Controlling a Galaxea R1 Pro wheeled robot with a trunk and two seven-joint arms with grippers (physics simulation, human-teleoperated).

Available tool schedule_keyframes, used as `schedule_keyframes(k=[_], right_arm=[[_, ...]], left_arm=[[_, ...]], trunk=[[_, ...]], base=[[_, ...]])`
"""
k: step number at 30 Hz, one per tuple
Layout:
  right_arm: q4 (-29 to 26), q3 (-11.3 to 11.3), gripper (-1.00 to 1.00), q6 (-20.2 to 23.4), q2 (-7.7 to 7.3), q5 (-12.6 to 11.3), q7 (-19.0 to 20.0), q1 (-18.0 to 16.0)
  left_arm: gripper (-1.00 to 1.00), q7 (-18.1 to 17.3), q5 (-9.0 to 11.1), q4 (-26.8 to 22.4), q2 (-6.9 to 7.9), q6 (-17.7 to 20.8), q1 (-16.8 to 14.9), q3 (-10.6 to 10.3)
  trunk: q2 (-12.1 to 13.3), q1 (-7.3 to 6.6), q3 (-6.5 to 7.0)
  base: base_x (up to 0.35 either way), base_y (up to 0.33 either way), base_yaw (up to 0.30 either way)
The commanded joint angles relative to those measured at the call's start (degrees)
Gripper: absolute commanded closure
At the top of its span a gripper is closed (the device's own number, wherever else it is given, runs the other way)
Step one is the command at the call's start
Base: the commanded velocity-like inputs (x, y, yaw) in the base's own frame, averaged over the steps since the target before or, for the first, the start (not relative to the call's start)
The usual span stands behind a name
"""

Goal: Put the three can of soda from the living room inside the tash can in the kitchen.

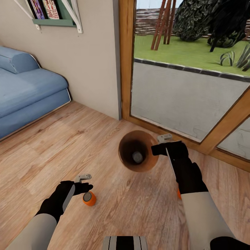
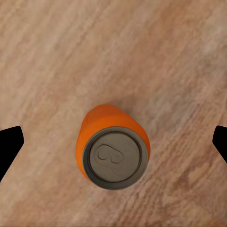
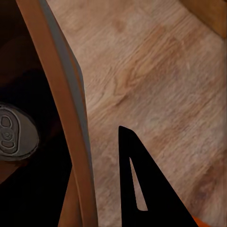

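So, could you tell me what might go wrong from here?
The open left hand hovers over an upright orange can; a poor close could tip it rolling. The right hand is at the rim of the bin, which, holding a grey-topped can, might tilt. Another orange can, half hidden by the right arm, could get knocked.

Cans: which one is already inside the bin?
The grey-topped can at the bin's bottom. The orange can stands on the floor by the left gripper.
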Motion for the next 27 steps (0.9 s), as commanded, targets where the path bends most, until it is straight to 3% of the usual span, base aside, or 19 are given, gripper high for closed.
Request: schedule_keyframes(k=[1, 15, 27], right_arm=[[0.0, 0.0, 1.0, 0.1, -0.02, -1.0, 0.0, -0.1], [-0.1, -0.6, 1.0, 0.1, -0.67, -0.9, 0.0, -1.4], [0.0, -0.2, 1.0, 0.1, -0.72, -0.9, 0.0, -1.5]], left_arm=[[-1.0, 0.0, 0.0, 0.0, 0.0, 0.0, 0.0, 0.0], [-1.0, 0.1, 0.0, -0.3, -0.07, 0.0, 0.0, -0.1], [-1.0, 0.1, -0.1, -0.3, -0.09, 0.0, 0.0, -0.1]], trunk=[[0.0, -0.01, 0.0], [0.0, -0.01, 0.0], [-0.2, 0.3, -2.65]], base=[[0.0, 0.0, 0.0], [0.0, 0.0, 0.0], [0.0, 0.0, 0.0]])
